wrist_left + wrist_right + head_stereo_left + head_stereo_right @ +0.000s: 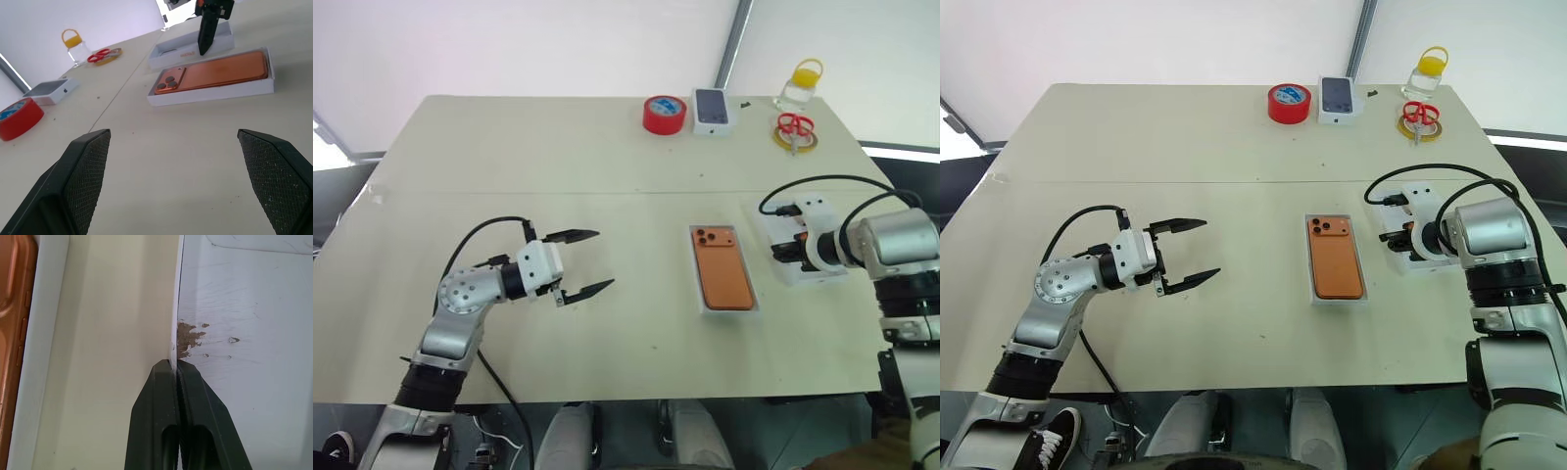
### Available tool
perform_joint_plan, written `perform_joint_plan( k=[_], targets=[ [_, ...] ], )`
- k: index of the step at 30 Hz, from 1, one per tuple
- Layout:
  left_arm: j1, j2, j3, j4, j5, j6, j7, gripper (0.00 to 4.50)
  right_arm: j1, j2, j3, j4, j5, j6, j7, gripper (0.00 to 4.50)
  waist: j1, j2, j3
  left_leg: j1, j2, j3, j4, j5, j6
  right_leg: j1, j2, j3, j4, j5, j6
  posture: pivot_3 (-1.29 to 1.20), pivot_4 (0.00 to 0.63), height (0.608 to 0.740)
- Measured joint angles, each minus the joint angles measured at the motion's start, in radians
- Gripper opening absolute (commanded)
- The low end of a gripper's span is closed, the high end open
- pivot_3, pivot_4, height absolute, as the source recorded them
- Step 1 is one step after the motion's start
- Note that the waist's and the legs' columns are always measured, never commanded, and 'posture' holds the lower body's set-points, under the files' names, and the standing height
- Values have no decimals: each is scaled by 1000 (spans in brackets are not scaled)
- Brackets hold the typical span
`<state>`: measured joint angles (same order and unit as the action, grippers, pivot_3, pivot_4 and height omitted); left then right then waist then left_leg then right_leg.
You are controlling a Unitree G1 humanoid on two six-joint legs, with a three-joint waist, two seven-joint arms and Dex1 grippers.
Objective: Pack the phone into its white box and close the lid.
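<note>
left eye view: the phone (pixel 723 273) lies camera side up inside the white box (pixel 700 306), near the middle of the surface (pixel 509 147); the lid (pixel 790 274) lies just to the right of the box, apart from it, with the right pincer (pixel 787 249) down on its near-box wall
right eye view: the left pincer (pixel 1185 253) hangs over bare surface well left of the box, fingers spread wide, holding nothing; at the far edge stand a red tape roll (pixel 1290 102), a small white box with a phone picture (pixel 1339 100), red scissors (pixel 1418 114) and a yellow-lidded jar (pixel 1428 70)
left wrist view: both wide-set fingers (pixel 80 171) frame bare surface, the phone in its box beyond them, the lid behind it
right wrist view: the right pincer's fingers (pixel 154 421) are pressed together on the lid's thin rim (pixel 175 308); the box wall lies alongside
</note>
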<state>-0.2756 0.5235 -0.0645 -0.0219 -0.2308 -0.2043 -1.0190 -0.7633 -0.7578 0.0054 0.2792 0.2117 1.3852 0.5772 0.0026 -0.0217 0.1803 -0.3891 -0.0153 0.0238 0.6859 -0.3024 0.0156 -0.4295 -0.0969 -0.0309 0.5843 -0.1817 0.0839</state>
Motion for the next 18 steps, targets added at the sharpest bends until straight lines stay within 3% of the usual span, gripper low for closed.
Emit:
perform_joint_plan(
  k=[3, 8, 13, 16, 17, 18],
  targets=[
    [-2, -4, 0, 3, 0, 5, 11, 4383, -23, 32, -54, 29, 2, -42, -42, 14, 0, 3, 2, -1, 0, 0, -1, 0, 0, -2, 0, 0, 0, 1, 1, 0, 150, 739],
    [-18, -26, 0, 24, 0, 32, 40, 4383, -111, 195, -316, -21, 125, -36, -72, 14, -11, 4, 2, -2, 1, 0, -1, 0, 0, -3, 1, 0, 3, 2, 4, 0, 150, 739],
    [-48, -41, 0, 38, -12, 84, 48, 2012, -114, 412, -531, -293, 336, 141, -62, 0, -12, 4, 2, -2, 1, -2, -2, 0, 0, -5, 1, -1, 11, 2, 4, 0, 150, 739],
    [-76, -67, 0, 58, -19, 112, 70, 388, -68, 525, -595, -432, 464, 212, -88, 0, -9, 3, 2, -1, 1, -2, -1, 0, 0, -5, 0, -1, 10, 2, 4, 0, 150, 739],
    [-85, -73, 0, 62, -19, 118, 80, 44, -34, 558, -604, -462, 514, 221, -110, 0, -10, 3, 2, -2, 0, -2, -1, 0, 0, -5, 0, -1, 10, 2, 4, 0, 150, 739],
    [-93, -79, 0, 61, -21, 128, 90, 44, 12, 586, -614, -478, 587, 222, -145, 0, -10, 3, 2, -1, 0, -2, -1, 0, 0, -4, 0, -1, 10, 2, 4, 0, 150, 739]
  ],
)
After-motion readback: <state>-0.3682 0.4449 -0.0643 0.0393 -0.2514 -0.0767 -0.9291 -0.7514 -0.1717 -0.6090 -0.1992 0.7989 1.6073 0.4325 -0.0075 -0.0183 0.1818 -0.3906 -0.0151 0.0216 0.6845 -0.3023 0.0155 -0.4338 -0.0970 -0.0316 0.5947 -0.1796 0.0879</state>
